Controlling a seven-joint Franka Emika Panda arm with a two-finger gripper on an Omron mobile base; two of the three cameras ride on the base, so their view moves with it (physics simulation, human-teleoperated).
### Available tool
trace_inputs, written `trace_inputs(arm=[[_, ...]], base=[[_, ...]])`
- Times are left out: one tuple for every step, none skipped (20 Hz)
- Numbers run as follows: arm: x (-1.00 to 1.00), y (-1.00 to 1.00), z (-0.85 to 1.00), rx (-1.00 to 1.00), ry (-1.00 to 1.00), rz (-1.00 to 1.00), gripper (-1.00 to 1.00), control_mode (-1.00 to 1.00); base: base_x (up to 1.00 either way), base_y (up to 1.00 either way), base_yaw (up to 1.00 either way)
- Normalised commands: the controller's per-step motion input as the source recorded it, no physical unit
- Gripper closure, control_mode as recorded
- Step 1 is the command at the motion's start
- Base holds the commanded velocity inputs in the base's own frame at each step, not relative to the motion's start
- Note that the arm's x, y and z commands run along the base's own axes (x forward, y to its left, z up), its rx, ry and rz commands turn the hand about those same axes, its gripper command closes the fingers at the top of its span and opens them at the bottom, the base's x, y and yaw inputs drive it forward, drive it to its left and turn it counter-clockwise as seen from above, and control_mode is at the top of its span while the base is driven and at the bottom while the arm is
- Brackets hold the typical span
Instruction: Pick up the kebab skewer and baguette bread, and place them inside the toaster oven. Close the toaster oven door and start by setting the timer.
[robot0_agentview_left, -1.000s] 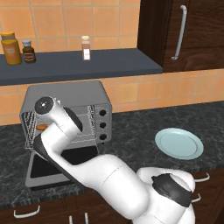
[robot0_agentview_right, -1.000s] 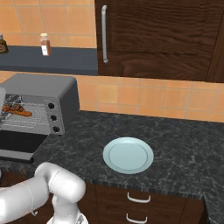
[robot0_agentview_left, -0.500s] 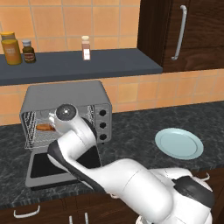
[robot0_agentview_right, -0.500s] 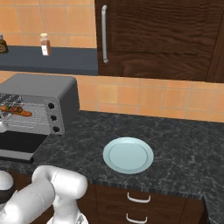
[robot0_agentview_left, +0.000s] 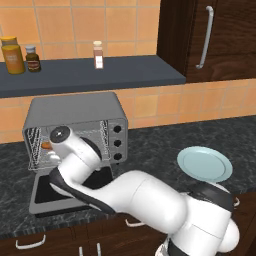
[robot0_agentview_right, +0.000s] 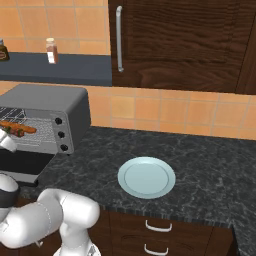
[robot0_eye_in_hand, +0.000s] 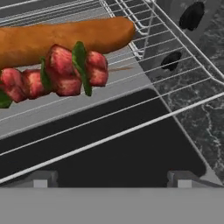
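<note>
The toaster oven (robot0_agentview_left: 75, 117) (robot0_agentview_right: 47, 107) stands on the counter with its door (robot0_agentview_left: 42, 192) (robot0_eye_in_hand: 109, 148) dropped open. On its wire rack (robot0_eye_in_hand: 175, 57) lies the orange-brown baguette bread (robot0_eye_in_hand: 65, 37) (robot0_agentview_left: 46, 145) (robot0_agentview_right: 15, 125). The kebab skewer (robot0_eye_in_hand: 57, 74), with red meat chunks and green pieces, rests right against the loaf's near side. My gripper (robot0_eye_in_hand: 111, 180) is open just outside the opening, above the door glass, with nothing between its fingertips (robot0_eye_in_hand: 39, 179). My arm covers much of the oven's front in the left base view.
Three black knobs (robot0_agentview_left: 117, 142) (robot0_agentview_right: 61, 134) sit on the oven's right panel. A pale blue plate (robot0_agentview_left: 204, 164) (robot0_agentview_right: 146, 177) lies on the dark stone counter to the right. Jars (robot0_agentview_left: 14, 55) and a bottle (robot0_agentview_left: 98, 55) stand on the shelf above. A cabinet handle (robot0_agentview_right: 119, 37) hangs overhead.
My arm has shifted across the oven's front, its wrist moving right and down. The jaws stay wide open, and the baguette and skewer stay on the rack.
</note>
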Motion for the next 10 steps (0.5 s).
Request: trace_inputs(arm=[[0.0, 0.03, 0.0, -0.21, 0.0, 0.0, -1.0, -1.0], [0.0, 0.0, 0.0, -0.18, -0.07, 0.0, -1.0, -1.0], [-0.25, 0.0, 0.0, -0.15, -0.18, 0.0, -1.0, -1.0], [-0.49, 0.0, 0.19, -0.21, -0.36, 0.08, -1.0, -1.0], [-0.55, 0.0, 0.16, -0.2, -0.38, 0.21, -1.0, -1.0], [-0.51, 0.0, 0.07, -0.18, -0.43, 0.24, -1.0, -1.0], [-0.39, 0.0, 0.04, -0.15, -0.52, 0.25, -1.0, -1.0], [-0.21, -0.04, 0.0, -0.07, -0.53, 0.21, -1.0, -1.0], [-0.01, -0.2, -0.01, 0.0, -0.35, 0.17, -1.0, -1.0], [0.0, -0.51, 0.0, 0.0, -0.28, 0.19, -1.0, -1.0]], base=[[0.0, 0.0, 0.0], [0.0, 0.0, 0.0], [0.0, 0.0, 0.0], [0.0, 0.0, 0.0], [0.0, 0.0, 0.0], [0.0, 0.0, 0.0], [0.0, 0.0, 0.0], [0.0, 0.0, 0.0], [0.0, 0.0, 0.0], [0.0, 0.0, 0.0]])
